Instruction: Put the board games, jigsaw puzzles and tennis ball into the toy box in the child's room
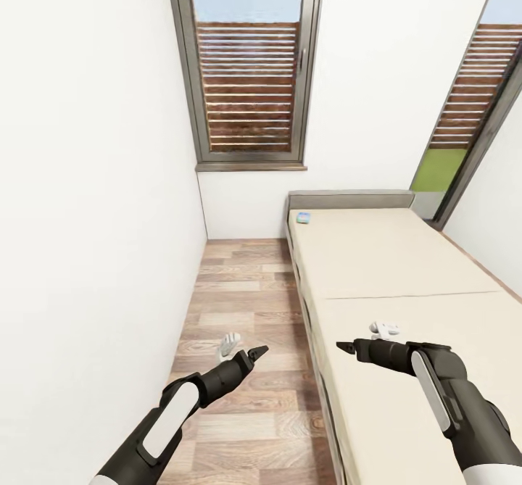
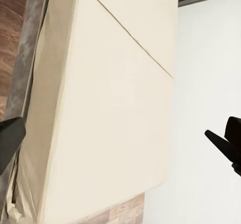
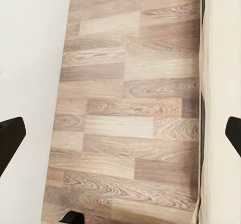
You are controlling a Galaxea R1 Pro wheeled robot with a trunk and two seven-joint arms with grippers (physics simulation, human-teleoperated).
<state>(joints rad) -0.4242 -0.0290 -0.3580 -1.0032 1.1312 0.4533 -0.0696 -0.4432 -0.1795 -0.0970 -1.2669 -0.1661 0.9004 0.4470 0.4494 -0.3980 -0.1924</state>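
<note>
head view: narrow room, white walls, wood-plank floor (image 1: 239,304) running between the left wall and the bed (image 1: 391,282). the bed is long and low, plain beige mattress with a seam across its middle, grey headboard (image 1: 351,199) at the far end under the wall. a tall dark-framed window (image 1: 246,64) stands in the far wall with brown slats behind the glass; a second dark-framed window (image 1: 471,101) angles in at the right, slats above and a green patch below.

one small flat box (image 1: 303,217) with a blue-green cover lies on the mattress at the far-left corner by the headboard, close to the bed's floor-side edge. too small to read the print; likely one of the board games.

left gripper (image 1: 250,355) hangs over the floor, just beside the bed's edge, pointing toward the bed. in the left wrist view its dark fingers (image 2: 10,138) sit at opposite edges with the mattress and white wall between them: spread apart, nothing held.

right gripper (image 1: 346,346) hangs over the near half of the mattress, pointing toward the floor side. in the right wrist view its fingers (image 3: 11,133) are wide apart, with floor planks and the bed's side between them: spread, empty.

the two grippers face each other, well apart.
</note>
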